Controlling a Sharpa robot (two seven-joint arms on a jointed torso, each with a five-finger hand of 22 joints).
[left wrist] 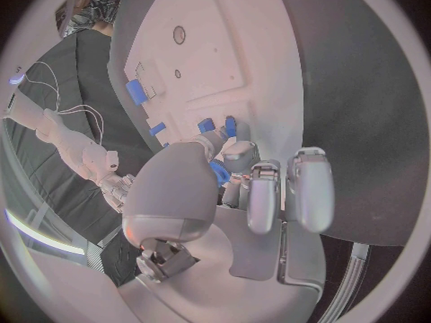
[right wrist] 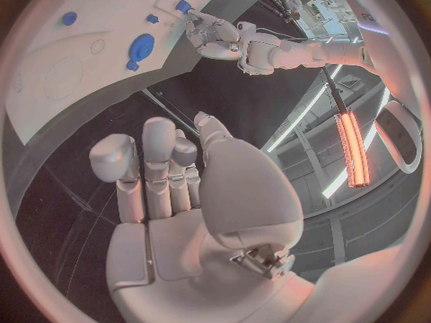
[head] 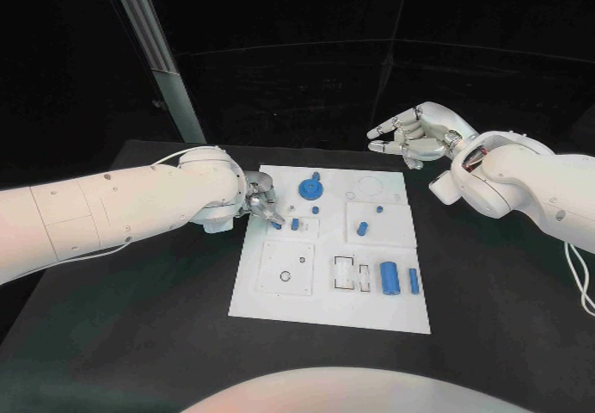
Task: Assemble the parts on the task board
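The white task board [head: 372, 310] lies in the middle of the black table. My left hand [head: 261, 205] is at the board's left edge and pinches a small blue part [left wrist: 218, 172] between thumb and fingers, just above the board near a square recess [head: 303, 225]. My right hand [head: 415, 136] hovers off the board's far right corner, its fingers loosely bent and apart, holding nothing. A round blue knob [head: 311, 186], a blue peg [head: 362, 228], a blue cylinder [head: 390, 277] and a blue bar [head: 414, 280] lie on the board. The right wrist view shows the knob [right wrist: 141, 48] and my left hand [right wrist: 211, 32].
A white square plate [head: 286, 268] with small holes sits at the board's near left. Two white rectangular frames [head: 352, 274] lie next to the cylinder. A grey pole [head: 168, 69] rises behind the table's far left corner.
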